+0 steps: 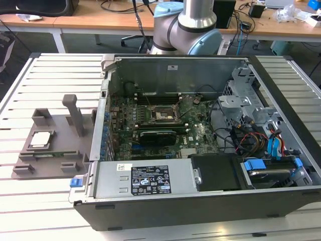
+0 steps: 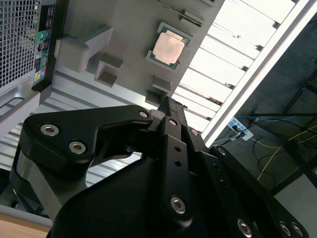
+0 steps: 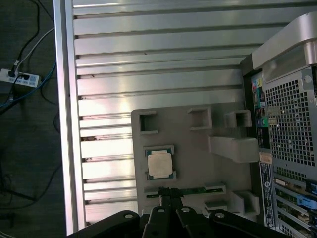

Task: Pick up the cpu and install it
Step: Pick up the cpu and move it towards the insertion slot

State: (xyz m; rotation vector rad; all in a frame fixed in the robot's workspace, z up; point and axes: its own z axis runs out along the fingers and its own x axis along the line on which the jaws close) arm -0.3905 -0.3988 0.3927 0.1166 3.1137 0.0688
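On the grey tray [image 3: 198,163], the cpu [image 3: 160,165] is not yet grasped, and the closed, empty jaws of the gripper [image 3: 168,194] must be opened to span it.

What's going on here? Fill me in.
A robot arm is set to fit a cpu into the open case. The cpu lies in its grey tray, which sits beside the case on the exterior view's left. In the first wrist view the gripper is shut and empty, near the tray's edge and apart from the cpu. Nothing has been picked up yet.
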